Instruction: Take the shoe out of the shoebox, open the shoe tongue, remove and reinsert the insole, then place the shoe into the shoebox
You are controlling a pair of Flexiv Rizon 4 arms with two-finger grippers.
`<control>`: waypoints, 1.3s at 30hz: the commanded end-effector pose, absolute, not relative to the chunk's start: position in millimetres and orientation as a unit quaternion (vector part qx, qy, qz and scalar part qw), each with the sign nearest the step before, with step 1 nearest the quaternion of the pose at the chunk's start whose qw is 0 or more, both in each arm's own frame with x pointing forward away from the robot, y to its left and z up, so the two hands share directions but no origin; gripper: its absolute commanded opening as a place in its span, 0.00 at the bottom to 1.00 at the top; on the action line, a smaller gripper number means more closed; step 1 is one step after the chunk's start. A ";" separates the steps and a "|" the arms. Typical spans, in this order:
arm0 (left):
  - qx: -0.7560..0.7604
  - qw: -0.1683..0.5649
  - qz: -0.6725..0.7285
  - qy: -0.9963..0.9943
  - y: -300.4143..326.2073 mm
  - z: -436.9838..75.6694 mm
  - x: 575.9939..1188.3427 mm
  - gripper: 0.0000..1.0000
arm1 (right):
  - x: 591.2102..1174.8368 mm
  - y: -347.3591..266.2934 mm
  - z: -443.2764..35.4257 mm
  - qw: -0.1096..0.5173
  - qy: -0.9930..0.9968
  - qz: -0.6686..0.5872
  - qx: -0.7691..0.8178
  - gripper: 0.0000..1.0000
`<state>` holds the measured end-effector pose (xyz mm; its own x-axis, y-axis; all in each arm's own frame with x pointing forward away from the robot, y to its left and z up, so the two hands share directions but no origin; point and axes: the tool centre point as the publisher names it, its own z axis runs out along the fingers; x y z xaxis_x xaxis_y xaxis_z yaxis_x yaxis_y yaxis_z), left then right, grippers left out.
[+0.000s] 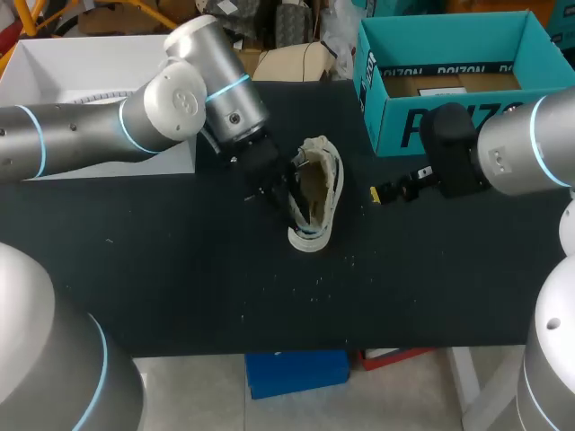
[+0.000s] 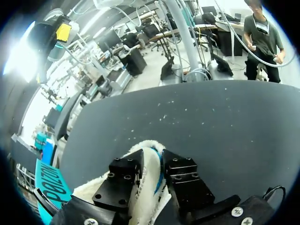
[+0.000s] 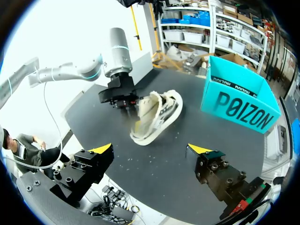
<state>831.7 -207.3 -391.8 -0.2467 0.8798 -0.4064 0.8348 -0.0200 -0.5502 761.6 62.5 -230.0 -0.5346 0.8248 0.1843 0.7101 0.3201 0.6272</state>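
White shoe [image 1: 316, 193], upright on the surface [image 1: 180, 269], has the left tool [image 2: 151, 171] alone at it, fingers parting; it could slip or topple while the spread right tool [image 3: 150, 150] hangs apart.

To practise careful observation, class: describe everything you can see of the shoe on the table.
The shoe is a cream-white sneaker with a pale sole and a tan lining, and it looks like soft fabric. It stands upright on its sole on the black table, outside the teal shoebox, with its opening wide. The left gripper is opening at its upper edge. The right gripper is open and apart from it.
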 end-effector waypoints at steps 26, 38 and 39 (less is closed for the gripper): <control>-0.637 0.026 0.283 -0.716 -195.9 -375.0 838.8 0.00 | 761.8 63.8 -229.9 0.085 0.808 0.337 0.475 1.00; -0.643 0.035 0.262 -0.718 -202.7 -390.6 846.4 0.00 | 761.8 63.8 -229.9 0.085 0.808 0.337 0.475 1.00; -0.643 0.036 0.262 -0.719 -203.5 -392.1 846.9 0.00 | 761.8 63.8 -229.9 0.085 0.808 0.337 0.475 1.00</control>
